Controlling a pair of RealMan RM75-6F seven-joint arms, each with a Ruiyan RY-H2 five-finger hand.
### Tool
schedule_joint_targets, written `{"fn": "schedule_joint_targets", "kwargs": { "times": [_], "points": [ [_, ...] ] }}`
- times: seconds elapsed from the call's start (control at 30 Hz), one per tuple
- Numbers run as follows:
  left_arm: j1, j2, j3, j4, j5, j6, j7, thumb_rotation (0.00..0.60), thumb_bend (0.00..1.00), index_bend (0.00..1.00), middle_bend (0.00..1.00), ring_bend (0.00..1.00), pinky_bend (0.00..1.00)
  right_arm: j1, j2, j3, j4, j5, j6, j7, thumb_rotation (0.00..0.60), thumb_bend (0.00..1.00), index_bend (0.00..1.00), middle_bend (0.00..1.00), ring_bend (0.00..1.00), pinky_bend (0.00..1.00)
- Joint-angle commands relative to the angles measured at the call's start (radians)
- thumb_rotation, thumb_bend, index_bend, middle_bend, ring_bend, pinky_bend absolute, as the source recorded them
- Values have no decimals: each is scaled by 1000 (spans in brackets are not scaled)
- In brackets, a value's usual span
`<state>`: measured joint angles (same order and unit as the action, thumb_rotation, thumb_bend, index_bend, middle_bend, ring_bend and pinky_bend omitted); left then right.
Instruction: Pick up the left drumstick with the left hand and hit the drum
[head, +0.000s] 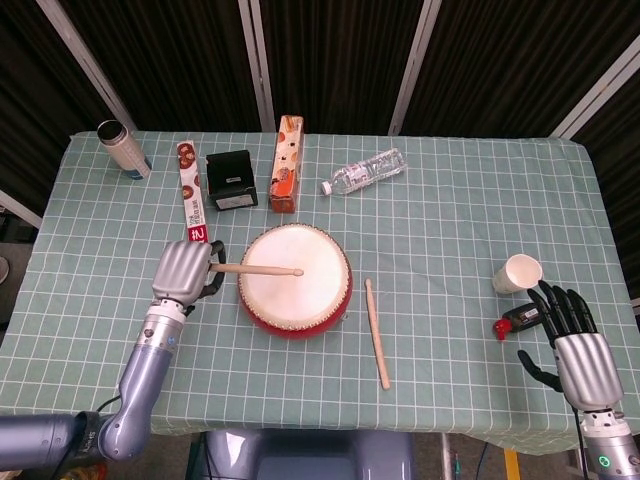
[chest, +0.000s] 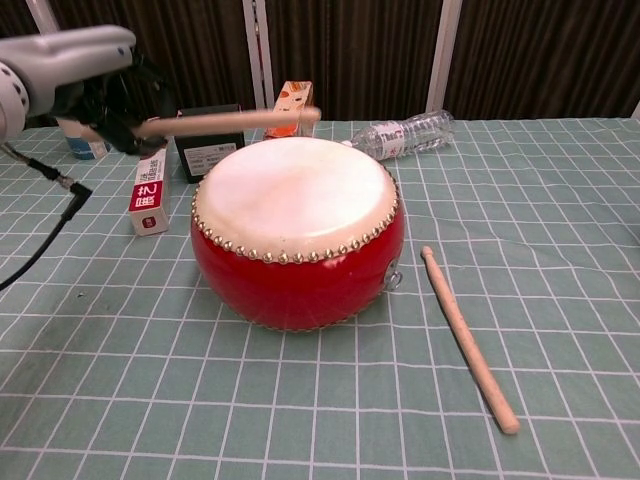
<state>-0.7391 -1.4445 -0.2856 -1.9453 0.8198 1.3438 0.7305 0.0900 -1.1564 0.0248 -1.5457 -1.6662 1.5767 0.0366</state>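
Drumstick of pale wood (chest: 225, 120) is sitting in the grey metal left hand (head: 183, 270), whose fingers are wrapping around its butt end. Its long axis is running nearly level, left to right, with the rounded tip pointing toward the robot's right. In the chest view the stick is hovering clear above the cream skin of the round red drum (chest: 297, 232); in the head view its tip is lying over the middle of the drumhead.

Nearest the robot, the right hand (head: 575, 345) is resting at the counter's right edge with its dark fingers (head: 560, 305) spread and nothing in them, beside a small red and black object (head: 513, 322). A second pale wooden drumstick (chest: 469, 339) is lying flat on the green checked counter (head: 450, 210) just right of the drum, apart from it, its tip end toward the far side.

Farther back, a white paper cup (head: 518, 272) is standing near the right hand. Along the far side are lying a clear plastic bottle (head: 365, 171), an orange carton (head: 288, 164), a black box (head: 231, 179), a long red and white box (head: 192, 190) and a grey flask (head: 122, 147).
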Motion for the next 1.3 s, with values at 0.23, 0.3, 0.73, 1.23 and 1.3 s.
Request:
{"fn": "schedule_joint_targets", "kwargs": {
  "times": [0.23, 0.3, 0.73, 1.23, 1.3],
  "points": [
    [18, -10, 7, -1, 154, 54, -67, 600, 653, 813, 1000, 1000, 950, 2, 1, 1, -3, 3, -5, 2, 600, 299, 0, 0, 0, 61],
    [18, -18, 20, 14, 139, 48, -49, 600, 653, 813, 1000, 1000, 950, 2, 1, 0, -3, 3, -6, 4, 600, 299, 0, 0, 0, 61],
    [-58, -15, 69, 62, -332, -36, 246, 600, 652, 814, 1000, 1000, 950, 1, 3, 0, -4, 5, -7, 11, 600, 298, 0, 0, 0, 61],
    [71, 101, 126, -117, 179, 67, -60, 600, 652, 813, 1000, 1000, 950, -2, 3, -1, -3, 3, -2, 7, 600, 298, 0, 0, 0, 61],
    [88, 117, 149, -120, 199, 65, -69, 600, 652, 813, 1000, 1000, 950, -2, 3, 0, -2, 4, -3, 6, 600, 298, 0, 0, 0, 61]
  ]
}}
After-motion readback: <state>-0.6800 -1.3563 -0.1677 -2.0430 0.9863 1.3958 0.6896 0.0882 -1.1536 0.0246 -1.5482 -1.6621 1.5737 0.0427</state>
